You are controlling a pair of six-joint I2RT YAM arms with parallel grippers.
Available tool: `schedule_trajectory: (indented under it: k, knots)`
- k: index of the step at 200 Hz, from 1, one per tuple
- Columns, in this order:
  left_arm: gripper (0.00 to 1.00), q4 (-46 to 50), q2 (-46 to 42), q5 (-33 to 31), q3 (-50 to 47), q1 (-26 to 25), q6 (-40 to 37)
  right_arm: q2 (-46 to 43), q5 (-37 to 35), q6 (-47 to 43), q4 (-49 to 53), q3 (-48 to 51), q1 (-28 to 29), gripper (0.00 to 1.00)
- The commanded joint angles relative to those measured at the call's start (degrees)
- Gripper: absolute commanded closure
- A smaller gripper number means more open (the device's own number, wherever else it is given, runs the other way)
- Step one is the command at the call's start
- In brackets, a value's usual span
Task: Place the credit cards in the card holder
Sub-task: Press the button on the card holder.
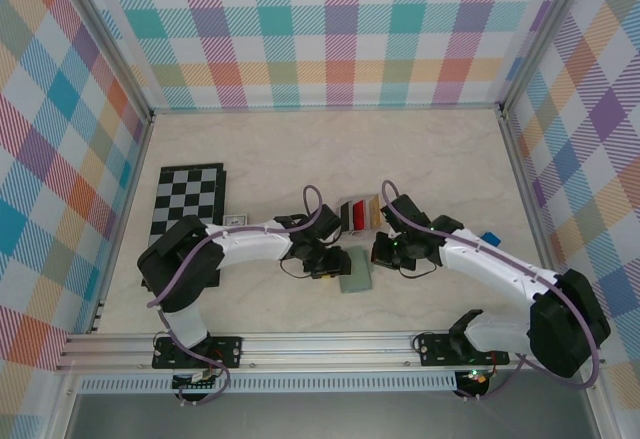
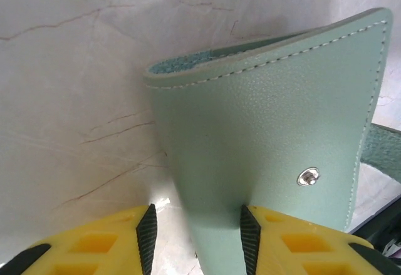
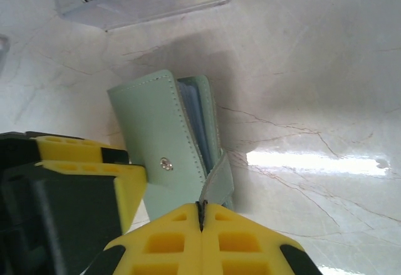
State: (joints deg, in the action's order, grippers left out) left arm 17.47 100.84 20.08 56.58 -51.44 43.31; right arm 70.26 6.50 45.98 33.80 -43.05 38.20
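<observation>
pinching the strap (image 3: 216, 178) of the soft sage-green leather card holder (image 3: 164, 131), right gripper (image 3: 200, 215) should peel gently; left gripper (image 2: 198, 237) straddles it, jaws half-open.

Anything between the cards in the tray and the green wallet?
Nothing visible lies between the clear plastic tray holding the red and tan cards and the sage-green leather wallet. The left claw straddles the wallet; the right claw is shut at its strap.

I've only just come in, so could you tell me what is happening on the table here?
The left gripper straddles the raised cover of the green card holder, with a gap at one pad. The right gripper is shut, apparently pinching its strap. The credit cards sit in the clear tray beyond it.
</observation>
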Motion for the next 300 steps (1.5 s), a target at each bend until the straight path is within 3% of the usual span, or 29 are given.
schedule_trajectory:
  k: [1, 65, 190, 300]
  knots:
    - [0.59, 0.8, 1.9, -0.2, 1.3, -0.9, -1.4, 0.1, 3.8, -1.8, -2.6, 0.5, -0.2, 0.97]
    - [0.65, -0.8, 2.1, -2.4, 0.8, -1.4, -0.1, 7.8, 9.9, -4.7, -5.6, -1.0, -0.2, 0.97]
    - [0.71, -3.1, 1.9, -3.3, 0.0, -1.4, 0.9, 13.2, 8.8, -4.5, -5.8, -1.8, -0.2, 0.87]
    - [0.74, -3.8, 3.0, -1.8, -0.1, -1.4, 0.7, 15.2, 7.7, -0.6, -8.3, -1.5, -0.2, 0.95]
